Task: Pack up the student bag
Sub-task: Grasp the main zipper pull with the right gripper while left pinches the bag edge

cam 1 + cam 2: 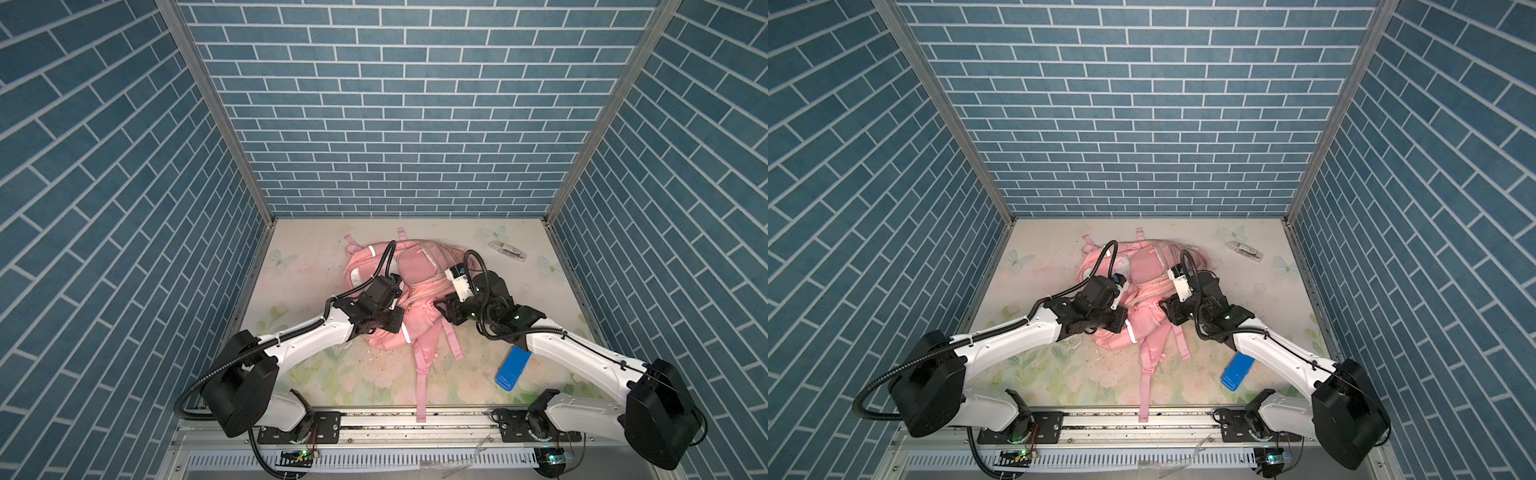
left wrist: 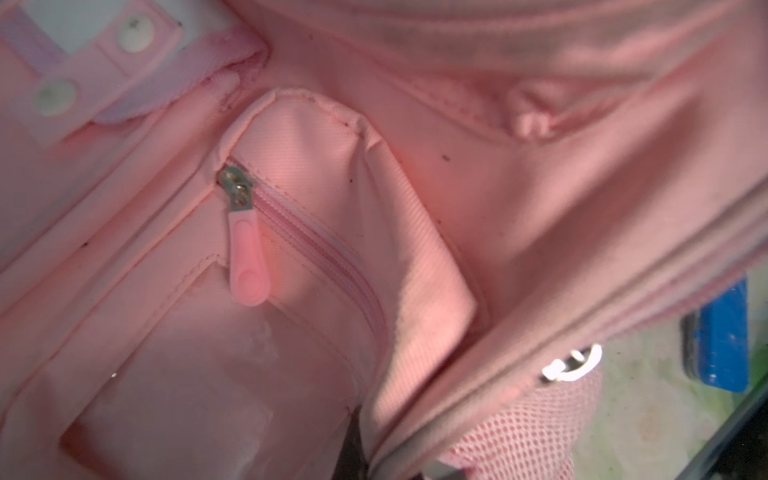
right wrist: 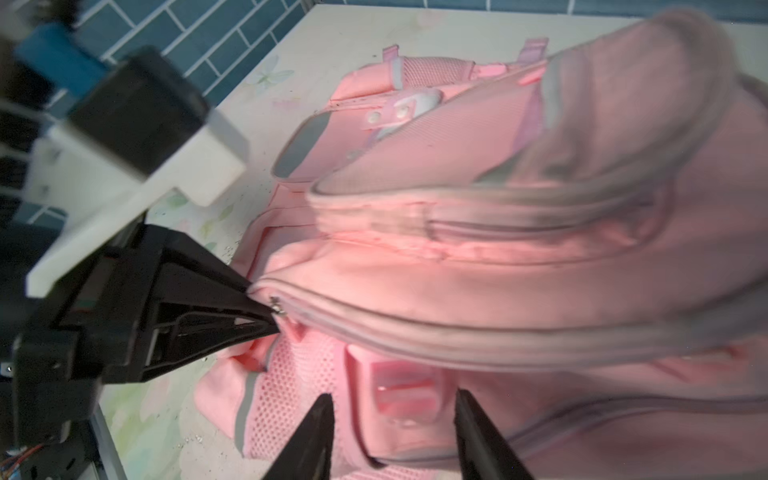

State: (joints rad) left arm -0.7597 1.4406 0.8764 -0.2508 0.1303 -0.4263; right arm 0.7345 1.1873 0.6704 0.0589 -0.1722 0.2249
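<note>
the student bag point(image 1: 417, 266) is laid flat in the middle of the table point(image 1: 307, 374), with a blue case point(image 1: 513, 368) and a clear pen pack point(image 1: 507, 250) lying outside it. the left gripper point(image 3: 272, 316) is pinched shut on the bag at the metal slider point(image 3: 277, 308) of its main zip; the right gripper point(image 3: 394, 394) is held half wide, empty, pointed at a pink tab point(image 3: 405, 374). the zip looks due for opening — the bag is best clamped first, then the slider drawn along its track — not lifted

Both top views are looking down from up high at the front, sharing the whole table point(image 1: 519, 299). Wrist cams are sitting close on the bag point(image 2: 457, 208), left one closest.
</note>
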